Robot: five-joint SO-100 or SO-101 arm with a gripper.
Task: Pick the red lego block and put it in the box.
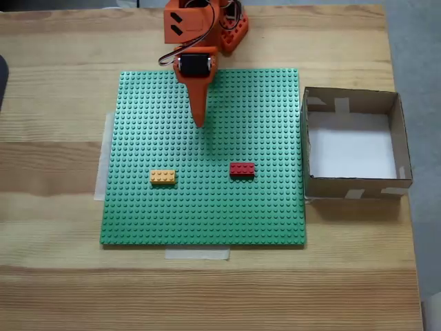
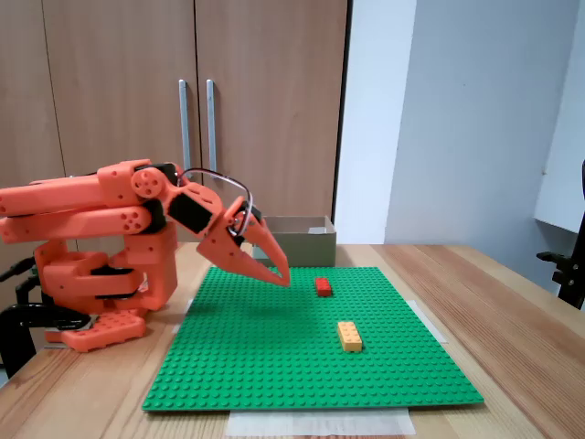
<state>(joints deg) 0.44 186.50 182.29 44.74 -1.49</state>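
The red lego block [image 1: 242,169] lies on the green baseplate [image 1: 262,103], left of the box [image 1: 405,148].

No text, label, brand, number or sign can be read in either fixed view
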